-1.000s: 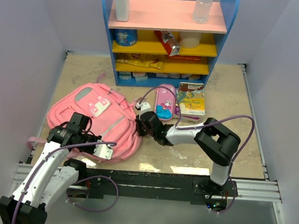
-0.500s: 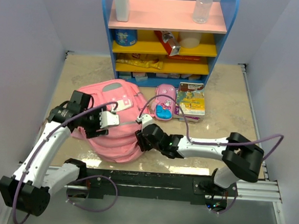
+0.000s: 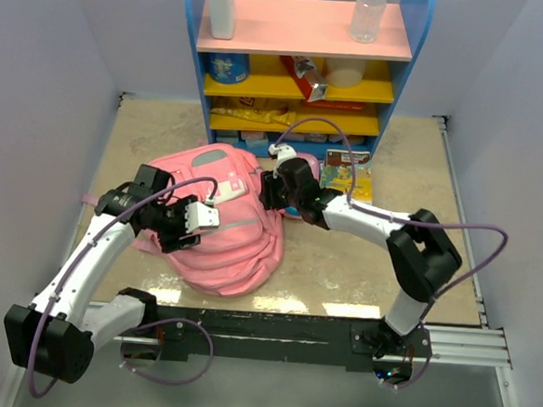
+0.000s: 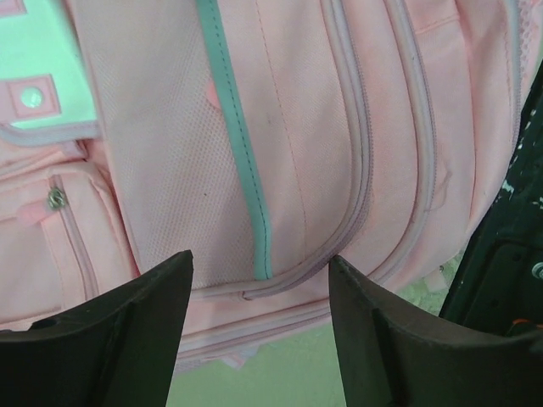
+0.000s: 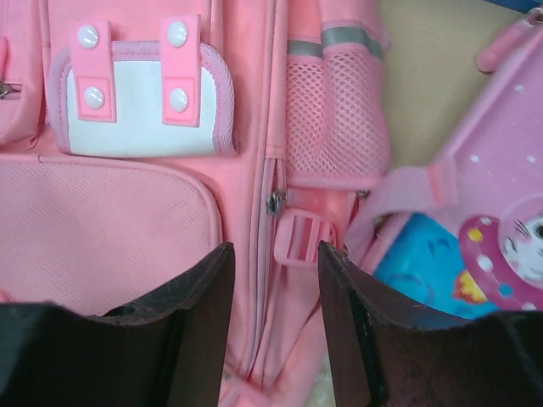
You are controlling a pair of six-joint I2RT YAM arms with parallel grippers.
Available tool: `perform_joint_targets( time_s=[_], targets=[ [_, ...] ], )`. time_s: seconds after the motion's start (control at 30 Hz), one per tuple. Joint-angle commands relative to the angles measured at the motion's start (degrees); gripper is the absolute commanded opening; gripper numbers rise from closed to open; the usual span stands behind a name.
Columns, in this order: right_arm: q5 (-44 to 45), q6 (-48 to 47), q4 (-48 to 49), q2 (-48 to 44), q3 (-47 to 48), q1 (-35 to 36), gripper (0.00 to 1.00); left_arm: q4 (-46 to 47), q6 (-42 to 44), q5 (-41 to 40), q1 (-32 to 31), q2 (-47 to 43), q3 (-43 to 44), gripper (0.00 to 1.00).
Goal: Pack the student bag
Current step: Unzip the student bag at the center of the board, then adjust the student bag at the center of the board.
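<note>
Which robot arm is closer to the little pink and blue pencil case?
Right. The right end effector sits just beside the pencil case, at the edge of the student bag. The left end effector is over the bag's middle, farther away.

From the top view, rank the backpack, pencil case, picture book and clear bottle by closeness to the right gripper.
1. Backpack: directly beneath the right gripper.
2. Pencil case: just beside it, partly hidden.
3. Picture book: farther right, lying flat.
4. Clear bottle: top shelf, at the back.

A blue shelf [image 3: 302, 27] with pink and yellow boards stands at the far edge of a beige table [image 3: 155, 130], with pale walls [image 3: 38, 75] on either side.
</note>
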Motion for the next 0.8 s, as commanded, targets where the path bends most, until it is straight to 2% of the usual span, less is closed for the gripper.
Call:
perform_joint_targets(
  time_s=[0.0,0.03,0.13,0.3,0.37,0.4,0.43,0.47,0.5,0.53,0.57,0.6,0.7,0.77],
  targets=[
    [-8.46,-2.11,3.29,5.47,4.34,-0.04,0.47,8.05,6.12,-8.34,4.79,-1.26,-3.83,0.69],
    [-8.47,-1.41,3.65,5.91,4.25,0.04,0.47,9.81,6.12,-11.31,7.93,-1.44,-4.89,0.72],
    [-8.12,-1.23,4.52,7.14,3.9,0.05,0.47,18.5,4.11,-17.29,12.34,-1.0,-8.49,0.72],
    [-8.64,-0.7,6.02,7.32,3.46,-0.04,0.47,27.21,-4.94,-18.81,12.62,0.85,-6.48,0.69],
    [-8.91,-0.35,6.72,6.88,2.85,0.05,0.45,30.82,-8.01,-23.64,12.62,3.29,-5.43,0.64],
    [-9.34,-0.35,6.99,6.27,2.67,0.05,0.44,29.7,-8.2,-23.82,12.62,4.44,-4.29,0.56],
    [-9.52,-0.27,6.9,5.83,2.41,-0.04,0.42,27.34,-8.38,-19.04,12.62,5.15,-2.63,0.55],
    [-10.48,0.0,6.99,5.39,1.45,-0.04,0.4,21.23,-8.64,-14.55,12.62,4.81,1.04,0.56],
    [-10.93,0.0,7.16,4.34,0.83,-0.04,0.39,18.81,-9.08,-10.33,12.62,4.11,2.47,0.63],
    [-11.45,0.69,7.6,3.98,0.04,-0.13,0.38,16.88,-9.26,-1.59,12.36,3.23,3.79,0.68],
    [-12.5,1.31,9.0,3.72,-1.71,-0.04,0.37,13.2,-9.87,1.37,11.14,1.92,5.89,0.74],
    [-12.95,1.93,9.62,3.45,-2.51,0.04,0.36,11.95,-10.48,2.79,5.99,1.55,6.61,0.84],
    [-15.14,5.09,12.17,3.89,-5.15,0.05,0.32,9.56,-11.89,3.33,-5.61,1.55,6.27,0.98],
    [-15.94,7.02,13.75,4.07,-6.64,0.05,0.29,11.05,-14.43,2.02,-10.38,2.43,4.34,1.0]
  ],
)
